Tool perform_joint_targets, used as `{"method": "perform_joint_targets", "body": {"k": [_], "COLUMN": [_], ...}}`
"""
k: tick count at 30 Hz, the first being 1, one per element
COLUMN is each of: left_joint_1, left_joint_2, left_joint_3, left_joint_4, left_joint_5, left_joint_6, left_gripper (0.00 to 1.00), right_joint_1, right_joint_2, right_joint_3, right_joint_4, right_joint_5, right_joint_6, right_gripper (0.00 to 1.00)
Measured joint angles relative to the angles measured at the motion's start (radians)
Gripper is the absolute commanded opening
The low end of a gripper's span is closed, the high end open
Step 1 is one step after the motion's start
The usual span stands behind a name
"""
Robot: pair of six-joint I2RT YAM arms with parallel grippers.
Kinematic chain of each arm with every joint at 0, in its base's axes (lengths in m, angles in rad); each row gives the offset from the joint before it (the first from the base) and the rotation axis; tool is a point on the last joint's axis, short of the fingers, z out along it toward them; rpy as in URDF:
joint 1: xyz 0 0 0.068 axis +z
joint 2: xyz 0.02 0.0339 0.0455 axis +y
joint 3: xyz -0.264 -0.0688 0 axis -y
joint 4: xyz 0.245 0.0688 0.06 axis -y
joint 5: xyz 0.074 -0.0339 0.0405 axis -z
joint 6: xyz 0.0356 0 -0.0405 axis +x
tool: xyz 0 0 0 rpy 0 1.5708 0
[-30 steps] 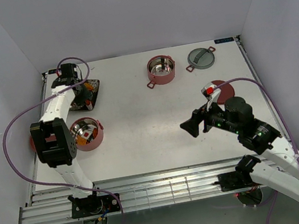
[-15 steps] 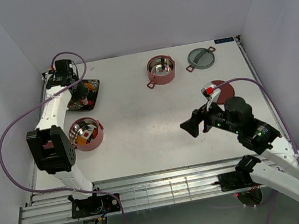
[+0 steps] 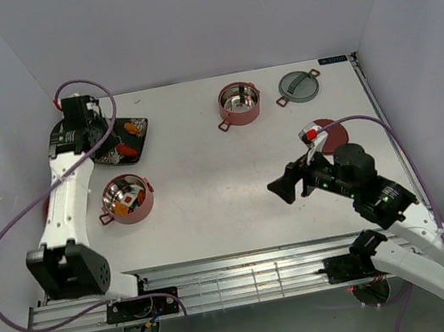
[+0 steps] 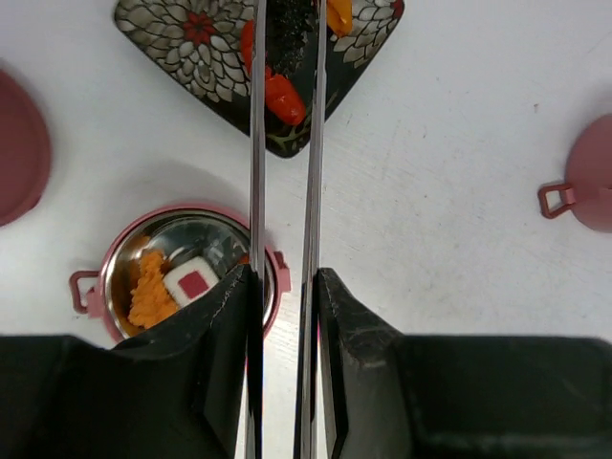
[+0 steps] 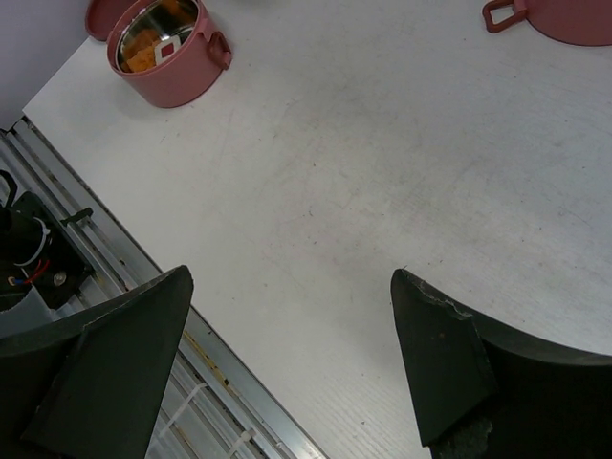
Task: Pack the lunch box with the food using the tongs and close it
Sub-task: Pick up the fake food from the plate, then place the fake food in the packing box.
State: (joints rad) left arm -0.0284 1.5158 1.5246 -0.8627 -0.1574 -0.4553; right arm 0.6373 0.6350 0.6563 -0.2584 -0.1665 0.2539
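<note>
My left gripper (image 4: 287,275) is shut on the silver tongs (image 4: 256,182), whose two slim arms run up over the dark patterned plate (image 4: 182,38). Between the arms, a red piece of food (image 4: 284,98) lies on the plate and a dark one is held up in the tongs; an orange piece (image 4: 338,14) lies beside them. The tongs' tips are cut off by the top of the view. One lunch box bowl (image 3: 127,198) sits near the plate with an orange piece (image 4: 146,290) and a white piece with a red square (image 4: 194,282) inside. My right gripper (image 3: 282,188) hangs open over bare table with nothing in it.
A second red bowl (image 3: 238,103) and the grey metal lid (image 3: 299,85) stand at the back. One flat red disc lid (image 3: 335,133) lies partly under my right arm, another (image 4: 17,143) left of the near bowl. The side wall is close to my left arm.
My left arm has swung: its elbow has dropped towards the near left corner and its gripper has shifted left over the plate, still holding the tongs. The right arm has not moved.
</note>
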Motion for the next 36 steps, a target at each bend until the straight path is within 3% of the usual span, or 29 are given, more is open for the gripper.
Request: {"method": "perform_joint_targets", "body": {"k": [7,13,17,27,36], "left_joint_1": [0.0,0.0,0.0,0.0,0.0], "left_joint_2": [-0.307,-0.461,-0.525,-0.643,-0.65], "left_joint_3": [-0.186,-0.374,-0.464,-0.529,-0.561], "left_joint_4": [-0.043,-0.082,-0.127,-0.171,-0.187], "left_joint_5": [-0.018,-0.006,-0.006,0.015,0.011], "left_joint_6": [-0.013,-0.032,-0.037,-0.043,-0.058], "left_gripper": [0.23,0.23,0.23,0.24,0.27], "right_joint_1": [0.0,0.0,0.0,0.0,0.0], "right_joint_2": [-0.004,-0.004,-0.004,0.002,0.003], "right_joint_3": [0.0,0.0,0.0,0.0,0.0], "right_joint_4": [0.001,0.003,0.006,0.007,0.007], "right_joint_5": [-0.013,-0.021,-0.021,-0.021,-0.023], "right_joint_6": [0.0,0.0,0.0,0.0,0.0], "right_gripper": [0.9,0.9,0.9,0.9,0.9]}}
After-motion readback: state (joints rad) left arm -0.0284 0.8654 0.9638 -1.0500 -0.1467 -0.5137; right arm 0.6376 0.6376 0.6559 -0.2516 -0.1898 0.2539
